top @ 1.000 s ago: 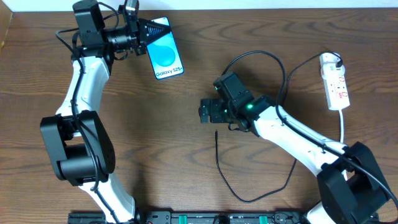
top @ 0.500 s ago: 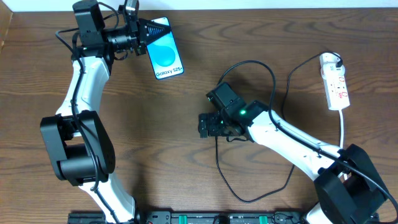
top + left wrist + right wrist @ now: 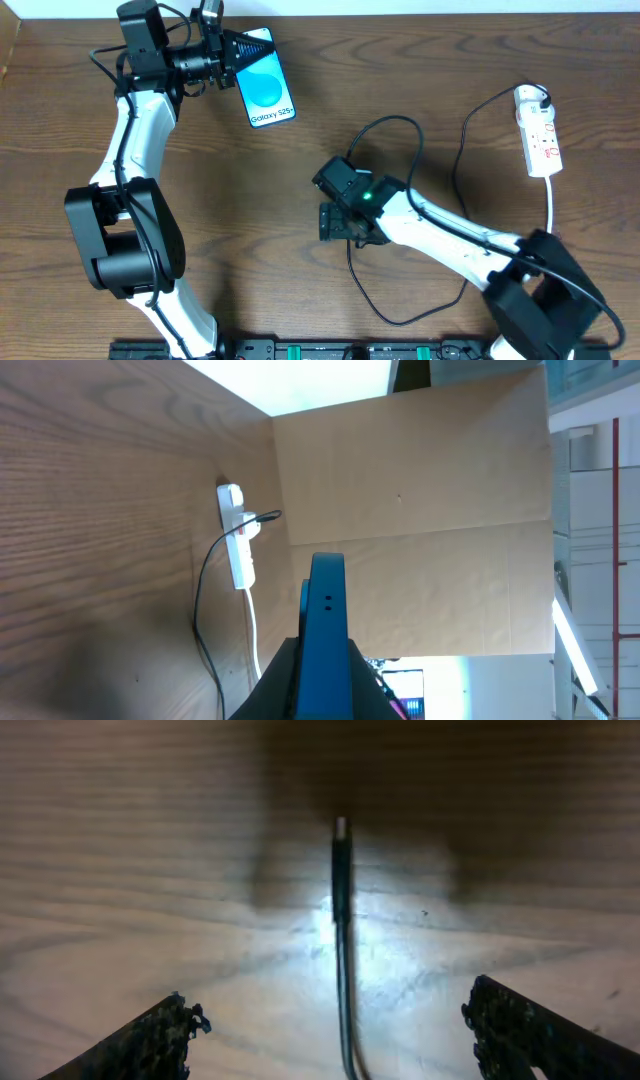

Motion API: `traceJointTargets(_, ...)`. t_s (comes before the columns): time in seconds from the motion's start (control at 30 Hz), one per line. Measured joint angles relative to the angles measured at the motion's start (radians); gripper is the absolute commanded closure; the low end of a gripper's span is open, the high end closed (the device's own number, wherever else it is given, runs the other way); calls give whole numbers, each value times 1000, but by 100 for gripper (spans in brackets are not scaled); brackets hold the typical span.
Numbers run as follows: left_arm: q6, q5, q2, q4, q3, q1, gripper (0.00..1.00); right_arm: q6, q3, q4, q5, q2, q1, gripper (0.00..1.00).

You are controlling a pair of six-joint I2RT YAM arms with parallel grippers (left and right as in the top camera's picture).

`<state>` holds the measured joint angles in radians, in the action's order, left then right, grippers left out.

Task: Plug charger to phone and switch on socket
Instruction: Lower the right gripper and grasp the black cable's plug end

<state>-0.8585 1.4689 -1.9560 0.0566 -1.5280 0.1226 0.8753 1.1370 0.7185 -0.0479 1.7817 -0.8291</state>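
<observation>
Mid-table, the right gripper (image 3: pixel 335 1016) is wide open, the charger (image 3: pixel 341 870) tip lying untouched between its jaws. The left gripper (image 3: pixel 242 47) clamps the phone (image 3: pixel 268 95) near the far edge.

Brown wood-grain table (image 3: pixel 250 200). At the far right lies a white power strip (image 3: pixel 538 130) with red markings, its white cord (image 3: pixel 551 195) trailing toward the near edge. A thin black charger cable (image 3: pixel 400 322) loops across the right half, its plug tip (image 3: pixel 341 860) flat on the wood near the centre.
</observation>
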Motion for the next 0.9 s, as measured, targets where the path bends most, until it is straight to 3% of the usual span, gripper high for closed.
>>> traceJointTargets(0.2,0,0,0,0,0,0,93,28,0,-12,-2,54,5,32)
traceJointTargets(0.37,0,-1,0,0,0,0,93,35,0,-37,12,54,7,34)
traceJointTargets(0.53,0,-1,0,0,0,0,92,47,0,-62,14,94,13,56)
traceJointTargets(0.67,0,-1,0,0,0,0,93,58,8,-61,-19,105,43,60)
traceJointTargets(0.9,0,-1,0,0,0,0,93,61,8,-60,-32,108,54,81)
